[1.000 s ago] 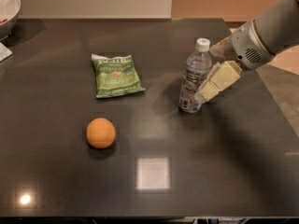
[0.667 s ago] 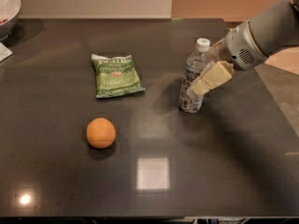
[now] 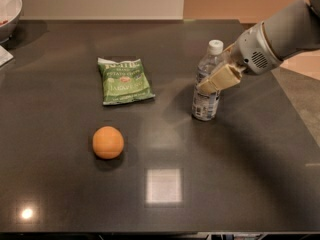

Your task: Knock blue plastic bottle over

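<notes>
On the dark, glossy table (image 3: pixel 240 179), right of centre, the blue plastic bottle (image 3: pixel 205 105) stands upright: clear plastic, white screw cap, blue-and-white label. The cream, flat-sided tool (image 3: pixel 212 81) lies against its middle from the right, on a rounded grey arm (image 3: pixel 285 31); it is partly open, but whether it is clenched on the bottle or released cannot be told. A crinkled green snack bag (image 3: pixel 124 80) lies to the left and a round orange ball (image 3: pixel 108 142) nearer the front edge, both well apart from the bottle.
</notes>
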Motion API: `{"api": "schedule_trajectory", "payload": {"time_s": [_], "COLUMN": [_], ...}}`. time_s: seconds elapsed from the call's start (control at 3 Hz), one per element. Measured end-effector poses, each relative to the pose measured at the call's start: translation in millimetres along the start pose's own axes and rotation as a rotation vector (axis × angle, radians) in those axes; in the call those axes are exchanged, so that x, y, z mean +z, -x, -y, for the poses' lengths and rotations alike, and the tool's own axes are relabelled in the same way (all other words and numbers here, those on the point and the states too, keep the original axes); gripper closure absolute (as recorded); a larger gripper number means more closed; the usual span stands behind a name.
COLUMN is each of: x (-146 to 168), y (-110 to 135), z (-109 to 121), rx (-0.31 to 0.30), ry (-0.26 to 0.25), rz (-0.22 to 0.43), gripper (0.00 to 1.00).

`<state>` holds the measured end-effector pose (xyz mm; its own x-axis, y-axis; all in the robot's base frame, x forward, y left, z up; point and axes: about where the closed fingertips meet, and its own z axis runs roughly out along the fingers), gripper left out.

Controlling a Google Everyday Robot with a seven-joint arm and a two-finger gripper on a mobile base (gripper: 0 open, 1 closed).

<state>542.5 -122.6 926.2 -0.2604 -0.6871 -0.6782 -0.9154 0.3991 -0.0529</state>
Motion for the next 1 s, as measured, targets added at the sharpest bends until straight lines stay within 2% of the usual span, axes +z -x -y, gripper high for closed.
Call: {"api": "schedule_trajectory", "payload": {"time_s": [0.33, 0.67, 1.0], "x": [-12.5, -22.4, -18.2], "y": [5.6, 5.4, -4.0], "z": [8.4, 19.8, 21.8], "rx": [-0.017, -0.065, -0.136], "ry": [-0.017, -0.014, 0.041], "rz": [-0.052, -0.193, -0.362], "gripper": [0.88, 1.0, 1.0]}}
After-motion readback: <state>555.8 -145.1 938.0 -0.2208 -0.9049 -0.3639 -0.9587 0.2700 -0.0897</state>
